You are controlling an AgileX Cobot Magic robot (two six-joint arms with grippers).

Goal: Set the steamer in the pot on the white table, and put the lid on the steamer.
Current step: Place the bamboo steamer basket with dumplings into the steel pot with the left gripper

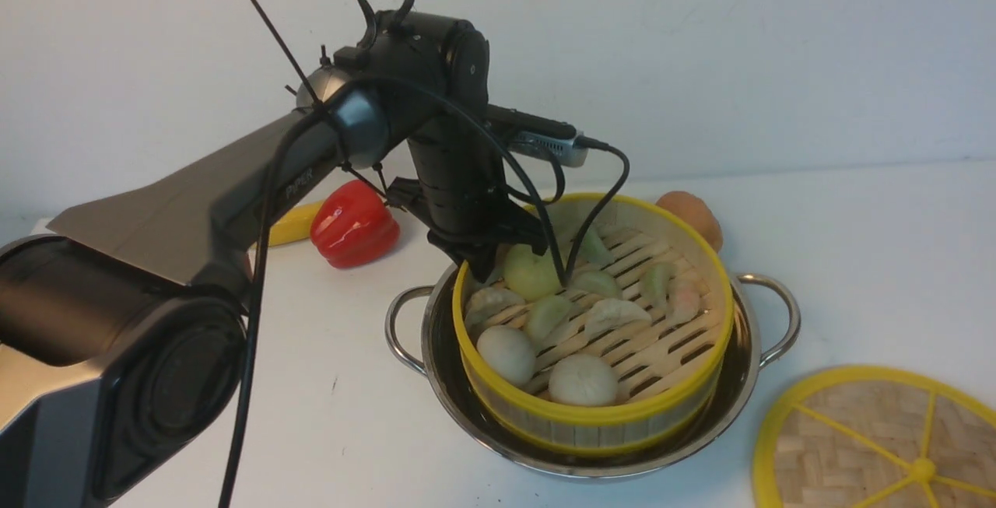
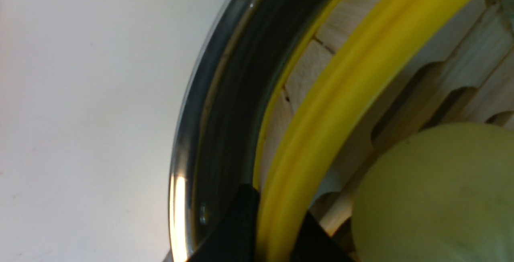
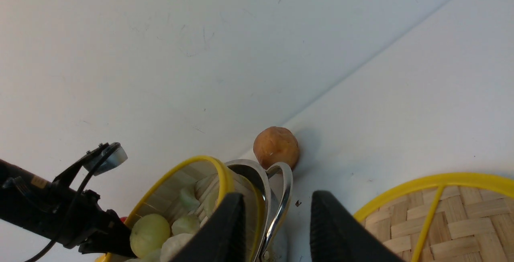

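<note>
Left pincer [image 1: 484, 263] is pinched on the far-left rim of the steamer [image 1: 622, 418], which sits inside the pot [image 1: 724, 407] around the middle of the tabletop [image 1: 856, 259]. I judge the lid [image 1: 856, 446] comes next. It lies flat at the near right edge, well apart from that arm. The right pincer [image 3: 277, 234], spread and empty, hangs just beside it, so the right arm is nearer.

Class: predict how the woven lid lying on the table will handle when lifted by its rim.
The lid is probably light, since it looks like thin woven bamboo. Its yellow rim and spokes likely keep it stiff. Lying flat on the white table, it should slide rather than roll, and it leaves little edge to grip.
</note>
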